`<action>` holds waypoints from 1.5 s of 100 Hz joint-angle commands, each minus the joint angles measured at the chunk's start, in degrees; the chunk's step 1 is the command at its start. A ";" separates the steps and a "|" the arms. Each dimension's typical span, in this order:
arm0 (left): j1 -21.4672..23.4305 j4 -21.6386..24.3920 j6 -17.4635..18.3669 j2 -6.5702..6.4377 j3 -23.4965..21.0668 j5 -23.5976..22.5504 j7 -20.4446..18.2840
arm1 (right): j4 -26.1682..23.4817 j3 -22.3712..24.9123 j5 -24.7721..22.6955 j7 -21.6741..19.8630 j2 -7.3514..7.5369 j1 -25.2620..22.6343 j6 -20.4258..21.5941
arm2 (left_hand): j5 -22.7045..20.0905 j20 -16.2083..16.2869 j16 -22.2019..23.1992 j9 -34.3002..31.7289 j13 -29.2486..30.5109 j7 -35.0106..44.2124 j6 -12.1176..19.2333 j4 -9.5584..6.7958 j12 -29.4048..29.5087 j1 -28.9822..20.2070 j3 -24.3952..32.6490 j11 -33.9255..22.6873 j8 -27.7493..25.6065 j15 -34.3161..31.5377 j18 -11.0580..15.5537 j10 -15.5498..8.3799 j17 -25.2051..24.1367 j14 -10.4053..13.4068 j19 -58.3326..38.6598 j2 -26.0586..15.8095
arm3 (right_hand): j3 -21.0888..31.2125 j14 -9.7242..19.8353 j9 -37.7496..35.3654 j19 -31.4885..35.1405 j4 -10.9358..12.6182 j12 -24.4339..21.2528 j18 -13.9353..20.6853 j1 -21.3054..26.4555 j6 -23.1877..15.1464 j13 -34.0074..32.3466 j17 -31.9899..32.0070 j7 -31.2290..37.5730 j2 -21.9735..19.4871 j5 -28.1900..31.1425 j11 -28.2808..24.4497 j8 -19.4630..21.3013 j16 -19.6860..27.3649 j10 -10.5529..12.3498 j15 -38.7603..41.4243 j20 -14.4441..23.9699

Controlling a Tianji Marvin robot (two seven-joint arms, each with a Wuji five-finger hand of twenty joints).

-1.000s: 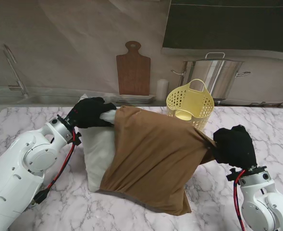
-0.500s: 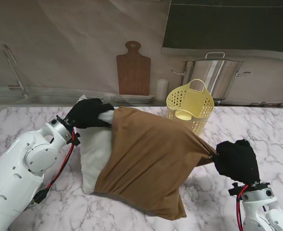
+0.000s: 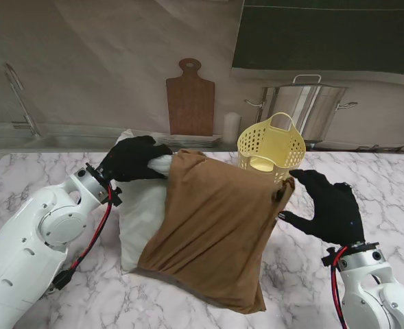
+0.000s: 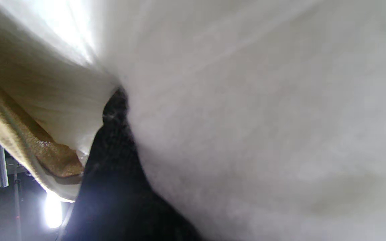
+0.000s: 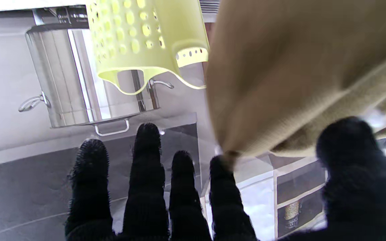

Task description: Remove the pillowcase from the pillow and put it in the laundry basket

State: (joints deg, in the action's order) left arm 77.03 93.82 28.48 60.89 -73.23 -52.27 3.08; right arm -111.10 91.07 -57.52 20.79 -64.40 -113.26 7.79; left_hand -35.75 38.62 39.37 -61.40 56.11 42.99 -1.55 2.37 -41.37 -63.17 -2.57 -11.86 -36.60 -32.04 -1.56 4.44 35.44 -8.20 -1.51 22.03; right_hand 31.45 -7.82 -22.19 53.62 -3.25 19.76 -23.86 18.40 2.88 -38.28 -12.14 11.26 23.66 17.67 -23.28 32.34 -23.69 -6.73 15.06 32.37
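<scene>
A: The brown pillowcase [image 3: 219,233] lies half-drawn off the white pillow [image 3: 141,212] on the marble worktop [image 3: 37,178], its long axis running from the far left corner toward the near right, open mouth to the left.

B: And the hands?

A: The left hand [image 3: 129,159] has its fingers closed on the pillow's far corner. The right hand [image 3: 330,205] is spread, holding nothing, its fingers [image 5: 146,147] just beside the case's right corner.

B: The risk?

A: With that corner loose, the case will likely sag back over the pillow. A fresh grab may catch the pillow inside too, dragging both.

B: The laundry basket [image 3: 271,147]?

A: Upright just beyond the case; a careless sweep could tip it.
</scene>
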 commanded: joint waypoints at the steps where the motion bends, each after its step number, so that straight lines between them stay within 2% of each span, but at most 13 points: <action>1: -0.05 0.93 0.32 0.31 0.06 0.14 -0.44 | -2.30 -0.38 -0.19 -1.19 0.25 1.06 -0.47 | -0.09 1.01 1.41 -0.57 0.38 5.30 5.10 -4.74 -1.07 -10.64 6.66 -2.19 -1.01 -1.99 1.95 -1.57 -1.12 1.81 -68.98 -5.62 | 0.99 -1.91 3.80 -1.33 -0.92 -3.37 -1.94 -3.89 2.58 1.54 0.08 -4.73 1.52 -5.30 2.62 -1.98 1.95 -1.47 -2.76 0.09; 12: -0.20 0.92 0.28 0.29 0.37 -0.01 -0.50 | -4.42 -1.57 -0.26 -5.02 0.65 2.32 -1.13 | -0.05 1.01 1.41 -0.63 0.38 5.31 5.08 -4.76 -1.08 -10.71 6.67 -2.26 -1.00 -2.01 1.94 -1.50 -1.16 1.82 -68.94 -5.56 | 2.61 -3.15 5.56 -1.01 -1.89 -7.35 -3.08 -7.67 4.58 0.32 -1.55 -11.48 3.32 -9.30 4.47 -3.81 2.28 -3.40 -2.92 0.86; 34: -0.41 0.99 0.17 0.35 0.81 -0.20 -0.18 | -6.35 -6.24 -0.65 -16.34 1.94 5.95 -5.44 | -0.08 1.04 1.41 -0.61 0.39 5.33 5.06 -4.80 -1.07 -10.77 6.68 -2.29 -1.01 -2.03 1.90 -1.51 -1.17 1.83 -68.93 -5.58 | 8.32 -1.09 0.83 3.95 -4.09 -7.95 -2.39 -11.14 7.66 -8.16 -7.44 -8.97 9.67 -7.87 4.40 -1.33 -1.31 -4.53 1.70 4.22; 48: -0.43 0.95 0.43 0.35 0.64 -0.40 0.10 | -6.92 -8.64 -1.43 -22.64 2.55 7.39 -10.75 | -0.05 1.06 1.40 -0.58 0.38 5.33 5.03 -4.81 -1.07 -10.75 6.70 -2.29 -1.02 -2.02 1.94 -1.48 -1.09 1.82 -68.95 -5.55 | 4.84 3.61 -8.50 9.82 -1.34 -4.63 0.62 0.76 8.60 -20.39 -12.12 -6.01 13.00 -6.75 -2.42 -0.45 -8.94 -1.82 12.87 7.11; 56: -0.35 0.97 0.43 0.35 0.42 -0.39 0.13 | -6.52 -9.47 -0.83 -22.97 2.51 7.72 -12.82 | -0.05 1.06 1.41 -0.65 0.42 5.32 5.00 -4.82 -1.08 -10.76 6.73 -2.32 -1.02 -2.04 1.92 -1.56 -1.10 1.84 -68.94 -5.57 | 4.15 6.89 -18.67 14.23 0.36 -2.01 3.70 10.83 8.43 -25.19 -14.86 -3.24 17.15 -2.69 -8.68 -0.58 -12.72 3.13 19.79 8.71; 63: -0.25 1.11 0.46 0.32 0.29 -0.37 -0.03 | -6.04 -9.66 -0.25 -22.49 2.42 7.73 -13.38 | -0.04 1.08 1.42 -0.62 0.43 5.31 4.99 -4.81 -1.07 -10.76 6.70 -2.33 -1.01 -2.06 1.87 -1.53 -1.12 1.87 -68.95 -5.61 | 8.92 9.30 -28.25 18.29 1.13 -0.12 6.04 19.26 6.76 -28.30 -17.02 1.10 14.74 4.12 -13.53 -1.68 -15.84 6.67 27.26 9.45; 67: -0.23 1.20 0.46 0.31 0.25 -0.36 -0.17 | -6.01 -9.50 0.46 -22.57 2.38 7.54 -13.41 | -0.04 1.09 1.42 -0.63 0.41 5.30 4.96 -4.81 -1.07 -10.76 6.70 -2.33 -1.01 -2.05 1.87 -1.52 -1.11 1.80 -68.95 -5.57 | 12.47 10.51 -34.26 20.32 -3.55 1.83 7.12 24.59 6.14 -30.45 -18.68 4.14 13.59 7.98 -14.12 -3.20 -16.47 7.84 31.21 8.93; 73: -0.24 1.28 0.44 0.29 0.24 -0.30 -0.36 | -5.78 -9.46 1.35 -21.90 2.25 7.45 -13.42 | -0.05 1.10 1.43 -0.68 0.45 5.30 5.01 -4.80 -1.07 -10.76 6.67 -2.36 -1.01 -2.07 1.89 -1.49 -1.06 1.82 -68.97 -5.51 | 17.39 12.28 -42.64 23.37 -6.97 6.58 8.35 28.62 3.42 -34.87 -21.41 11.95 9.58 18.89 -18.42 -2.95 -17.14 9.02 37.51 8.36; 80: -0.25 1.34 0.40 0.29 0.24 -0.25 -0.43 | -5.87 -9.05 2.25 -21.83 2.20 7.11 -13.00 | -0.14 1.10 1.43 -0.70 0.46 5.33 4.92 -4.82 -1.06 -10.77 6.71 -2.36 -1.01 -2.07 1.87 -1.48 -1.07 1.82 -68.95 -5.50 | 19.62 13.72 -45.13 26.25 -9.17 12.29 9.06 29.44 -1.88 -37.34 -23.25 34.70 6.69 22.33 -20.71 -14.77 -16.63 6.85 43.62 6.85; 90: -0.22 1.40 0.29 0.27 0.20 -0.28 -0.54 | -6.68 -7.91 1.93 -24.00 2.46 6.18 -12.38 | -0.15 1.12 1.44 -0.78 0.46 5.32 4.96 -4.79 -1.08 -10.75 6.66 -2.41 -1.01 -2.08 1.92 -1.55 -1.02 1.82 -68.96 -5.50 | 20.35 14.94 -44.93 27.74 -9.50 20.59 8.75 31.05 -10.35 -37.73 -24.17 42.64 4.79 28.80 -21.89 -10.11 -16.70 6.21 48.85 6.59; 103: -0.03 1.24 0.01 0.22 -0.32 -0.53 -0.56 | -7.51 -6.30 -0.28 -24.75 2.64 4.44 -11.53 | -0.14 1.14 1.46 -0.73 0.57 5.29 4.98 -4.81 -1.04 -10.74 6.68 -2.38 -0.99 -2.13 1.88 -1.48 -0.96 1.76 -68.99 -5.43 | 20.99 14.36 -43.46 26.73 -9.15 23.52 9.06 30.76 -11.09 -35.59 -23.10 40.10 4.47 27.70 -19.85 -8.02 -14.78 6.91 47.89 5.62; 119: 0.32 1.18 0.05 0.15 -1.15 -0.62 -0.76 | -8.21 -4.80 0.14 -23.94 2.49 2.68 -10.53 | -0.24 1.19 1.48 -0.81 0.59 5.32 4.95 -4.84 -1.13 -10.75 6.79 -2.44 -1.03 -2.17 1.77 -1.39 -0.99 1.78 -69.04 -5.37 | 27.40 13.12 -40.49 24.13 -7.25 22.16 8.75 31.27 -7.59 -32.42 -21.15 33.05 10.55 24.94 -15.38 -6.66 -14.93 7.04 41.14 4.54; 150: 0.44 1.48 -0.19 0.06 -1.20 -0.53 -1.48 | -8.38 -4.11 0.13 -25.92 2.77 2.77 -8.90 | -0.32 1.29 1.61 -0.94 0.86 5.33 4.94 -4.83 -1.24 -10.75 6.84 -2.61 -1.07 -2.40 1.94 -1.15 -0.60 1.76 -69.28 -5.27 | 33.28 12.75 -34.21 21.86 -10.87 25.26 7.89 36.83 -10.64 -27.11 -21.42 26.19 11.73 29.27 -16.55 3.99 -17.91 6.90 39.77 3.13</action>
State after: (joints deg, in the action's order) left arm 77.78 95.23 28.94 61.36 -73.75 -52.84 2.45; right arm -120.37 86.43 -56.77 -4.80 -62.00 -110.14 -1.15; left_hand -35.74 38.67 39.39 -60.85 55.62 43.00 -0.34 2.38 -41.37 -63.20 -4.35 -11.86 -36.05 -32.04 -1.54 3.95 34.90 -7.86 -1.51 22.03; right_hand 50.37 4.40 -58.26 75.81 -18.12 44.31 -15.91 42.58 -2.02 -66.53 -33.50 32.45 34.68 39.79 -38.81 31.87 -39.98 -0.57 53.71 36.06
